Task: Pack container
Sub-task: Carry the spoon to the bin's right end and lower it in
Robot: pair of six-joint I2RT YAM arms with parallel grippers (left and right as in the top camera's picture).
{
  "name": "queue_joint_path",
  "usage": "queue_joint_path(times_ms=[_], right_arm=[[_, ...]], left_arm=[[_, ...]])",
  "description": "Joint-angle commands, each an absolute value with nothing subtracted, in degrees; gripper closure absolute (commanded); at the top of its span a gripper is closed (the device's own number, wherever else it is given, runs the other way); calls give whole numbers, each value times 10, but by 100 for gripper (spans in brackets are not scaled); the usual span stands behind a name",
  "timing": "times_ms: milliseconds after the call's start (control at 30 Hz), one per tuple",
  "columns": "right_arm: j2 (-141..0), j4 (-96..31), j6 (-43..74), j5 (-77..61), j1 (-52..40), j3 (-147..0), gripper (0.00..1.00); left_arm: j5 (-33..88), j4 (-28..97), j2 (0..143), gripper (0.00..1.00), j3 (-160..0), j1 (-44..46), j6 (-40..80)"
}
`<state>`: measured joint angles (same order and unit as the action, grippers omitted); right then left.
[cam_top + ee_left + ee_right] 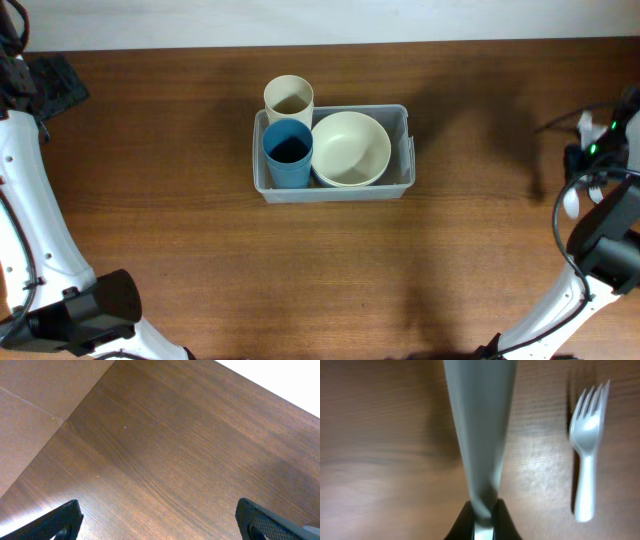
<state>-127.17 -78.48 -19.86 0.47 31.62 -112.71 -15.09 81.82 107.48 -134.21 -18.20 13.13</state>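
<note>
The left hand (157, 512) hangs with jaws spread wide; the right hand (482, 522) pinches a thin grey strip (479, 420) between its closed fingers.

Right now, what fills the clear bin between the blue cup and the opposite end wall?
A cream bowl, upright inside the bin beside the blue cup; the overhead view shows it.

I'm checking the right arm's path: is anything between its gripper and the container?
Nothing visible does: bare table lies between the right gripper, shut on a grey utensil, and the container. A blue cup and bowl crowd it.
</note>
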Motion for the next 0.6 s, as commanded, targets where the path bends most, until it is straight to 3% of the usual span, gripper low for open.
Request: queue_joint_path(times_ms=[0, 267, 567], right_arm=[[-1271, -841, -172, -62, 273, -1235, 96], [-1271, -963, -105, -102, 143, -1409, 96], [-1271, -966, -24, -105, -17, -1419, 96]], left_arm=[[-147, 819, 1078, 0, -1352, -185, 137], [-147, 819, 1078, 0, -1352, -185, 137], [-147, 819, 1078, 0, -1352, -185, 137]])
